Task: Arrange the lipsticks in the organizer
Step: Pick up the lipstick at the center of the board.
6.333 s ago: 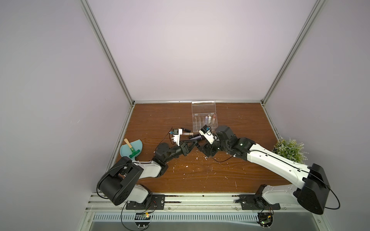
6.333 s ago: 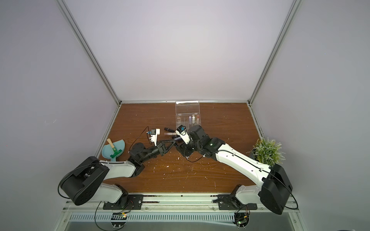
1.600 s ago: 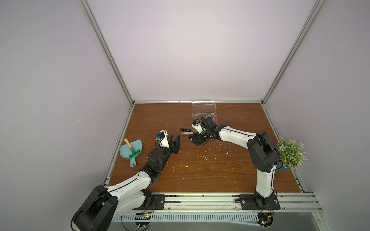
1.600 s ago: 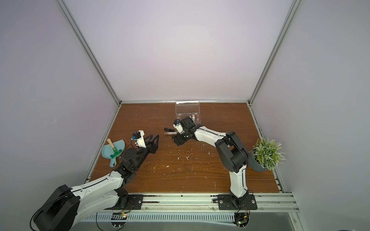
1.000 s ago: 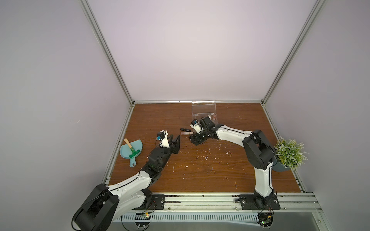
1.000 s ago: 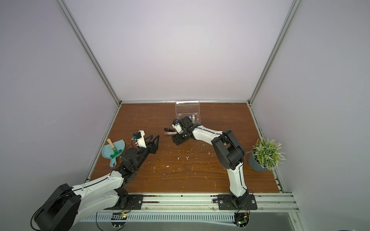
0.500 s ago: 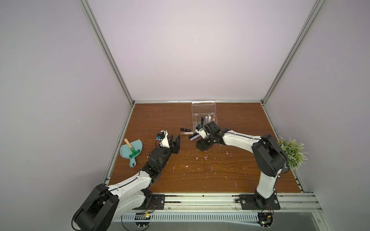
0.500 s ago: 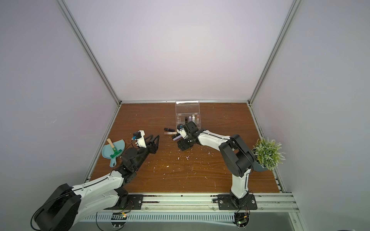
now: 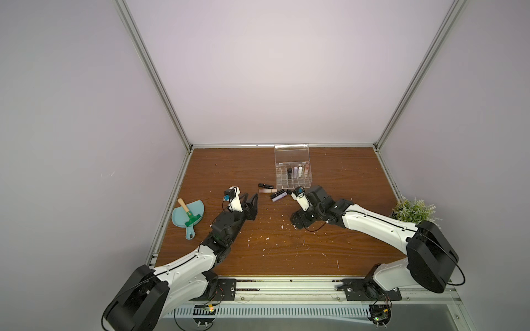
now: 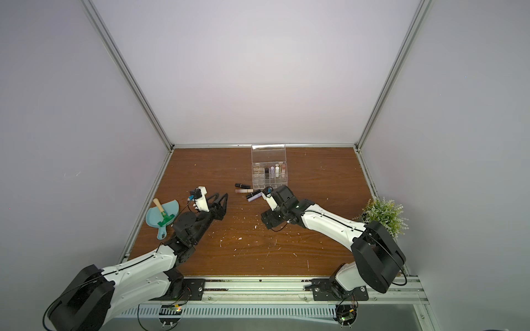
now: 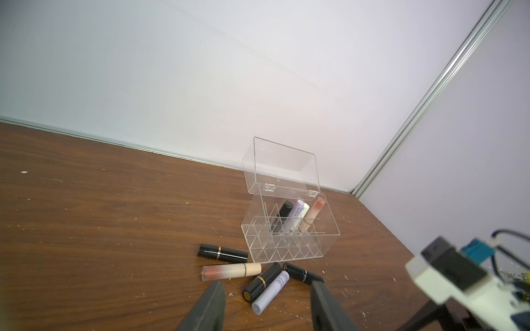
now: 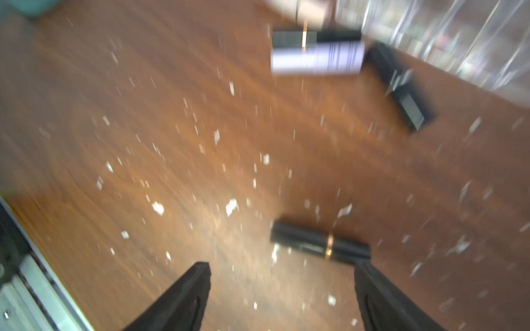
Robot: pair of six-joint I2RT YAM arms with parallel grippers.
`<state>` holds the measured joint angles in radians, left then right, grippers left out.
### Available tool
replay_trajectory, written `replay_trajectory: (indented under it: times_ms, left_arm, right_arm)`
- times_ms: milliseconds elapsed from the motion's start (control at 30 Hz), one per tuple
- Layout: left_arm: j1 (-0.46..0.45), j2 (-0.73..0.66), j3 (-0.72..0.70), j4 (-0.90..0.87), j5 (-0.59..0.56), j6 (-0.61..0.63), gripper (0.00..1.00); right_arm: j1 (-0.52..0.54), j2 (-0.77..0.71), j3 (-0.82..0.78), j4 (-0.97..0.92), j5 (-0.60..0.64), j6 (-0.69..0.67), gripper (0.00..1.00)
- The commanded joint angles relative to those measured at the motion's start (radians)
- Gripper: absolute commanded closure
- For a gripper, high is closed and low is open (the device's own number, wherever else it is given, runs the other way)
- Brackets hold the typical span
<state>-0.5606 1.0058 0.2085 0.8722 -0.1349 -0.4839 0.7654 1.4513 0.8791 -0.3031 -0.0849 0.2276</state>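
Briefly: the wooden table (image 9: 286,258) ran to pale walls at the rear and both sides and to a metal rail (image 9: 286,286) at the front. The widest bare wood, flecked with white scraps, lay between my two arms and that rail. A teal dustpan (image 9: 187,215) sat at the left edge and a potted plant (image 9: 413,210) at the right. The organizer (image 9: 293,181) stood near the rear wall with its lid (image 9: 291,153) raised upright. Its rear row held four standing tubes (image 11: 298,207): black, lilac, cream-white and peach-pink. Five loose lipsticks (image 11: 261,282) lay on the wood just in front of it: three black, one peach-pink, one lilac. My left arm stretched low, and my left claw (image 9: 250,196) was aimed at that cluster, near it but apart, jaws parted on nothing. My right arm reached in with its elbow low, and my right claw (image 12: 281,269) was tipped down at the table, jaws spread wide and holding nothing. A sixth black lipstick (image 12: 318,246) lay just past its tips; the view was too blurred to tell contact.
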Motion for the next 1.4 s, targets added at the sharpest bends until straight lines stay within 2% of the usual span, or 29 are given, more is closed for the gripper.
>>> replay_trajectory:
  times_ms: [0, 433, 933, 1233, 1367]
  left_arm:
    - [0.011, -0.010, 0.001, 0.016, 0.011, -0.007, 0.48]
    - [0.011, -0.030, -0.006, 0.000, 0.002, 0.001, 0.48]
    - [0.011, -0.041, -0.007, -0.004, 0.000, 0.000, 0.48]
    - [0.011, -0.039, -0.008, -0.005, 0.003, 0.001, 0.48]
    - [0.011, -0.043, -0.008, -0.006, 0.004, 0.002, 0.48]
  right_arm:
    - [0.012, -0.036, -0.012, -0.015, -0.019, 0.064, 0.15]
    - [0.028, 0.008, -0.058, -0.015, -0.063, 0.096, 0.20]
    - [0.055, -0.062, -0.149, -0.029, -0.076, 0.132, 0.23]
    - [0.055, -0.017, -0.112, -0.019, -0.024, 0.128, 0.23]
    - [0.053, 0.035, -0.081, -0.030, 0.018, 0.127, 0.18]
